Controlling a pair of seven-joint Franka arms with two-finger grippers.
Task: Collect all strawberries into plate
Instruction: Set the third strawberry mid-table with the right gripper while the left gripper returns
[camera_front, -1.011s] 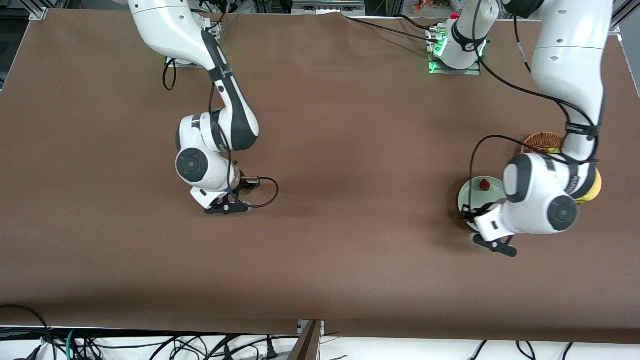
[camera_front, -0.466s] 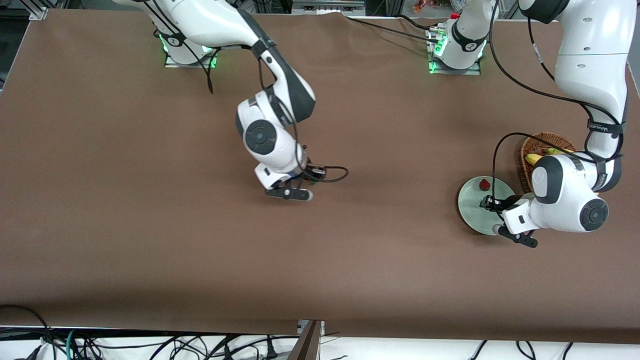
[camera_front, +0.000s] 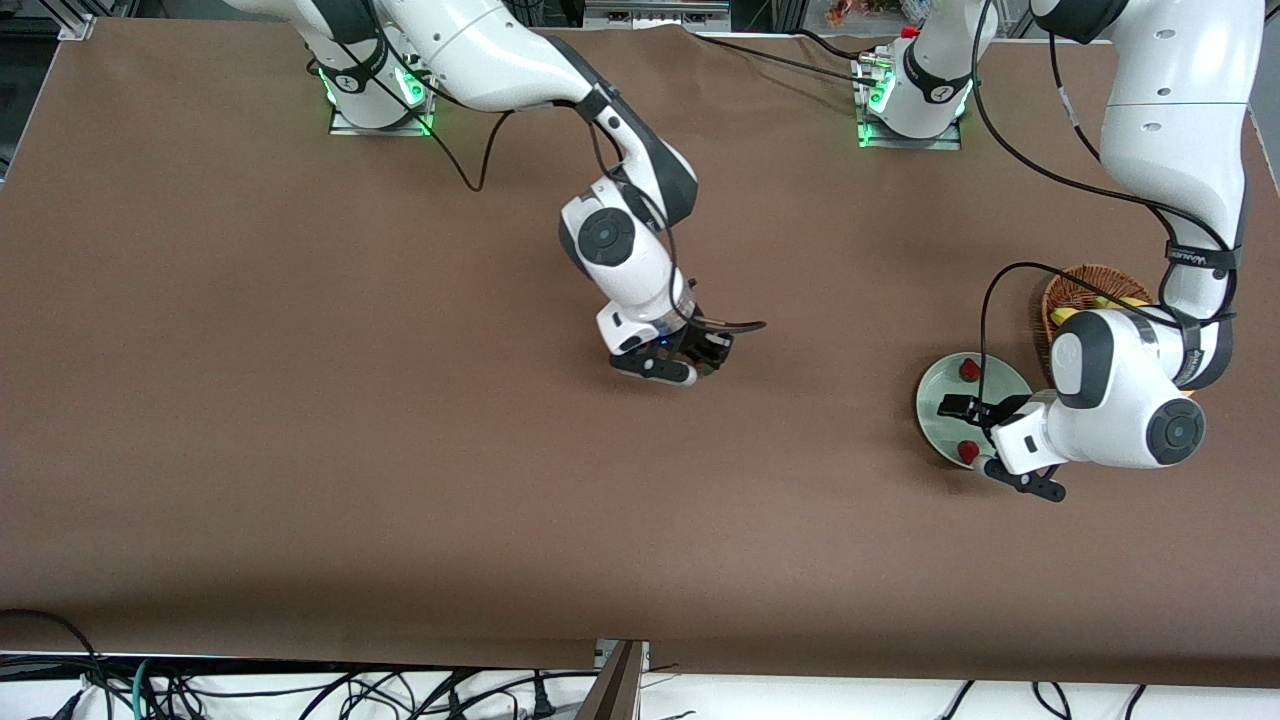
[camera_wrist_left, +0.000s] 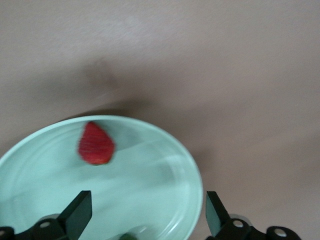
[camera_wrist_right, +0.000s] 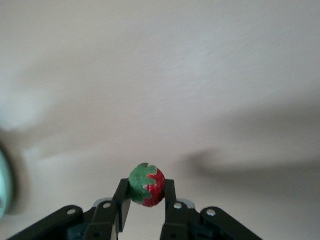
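Strawberry (camera_front: 968, 452), small and red, is lying on the round pale mint-green plate (camera_front: 940, 430) at the edge nearest the front cam, w/ the left gripper (camera_front: 990, 435) hanging right over that plate, jaws spread wide, gripping nothing. In the left wrist view the black fingertips (camera_wrist_left: 80, 210) are standing well apart above the plate's rim (camera_wrist_left: 192, 165). A second small red strawberry (camera_front: 968, 369) is sitting on the same plate, farther from the front cam, apart from the first; it's showing in the left wrist view too (camera_wrist_left: 96, 144).

Just beside the plate, toward the left arm's end of the table and farther back, a brown woven wicker basket (camera_front: 1075, 290) is holding something yellow; can't tell more.

Over mid-table, the right gripper (camera_front: 700, 362) is hanging above the bare brown tabletop (camera_front: 300, 400), jaws clenched on a third red strawberry w/ green leafy top (camera_wrist_right: 146, 186), pinched between both fingers (camera_wrist_right: 169, 192).
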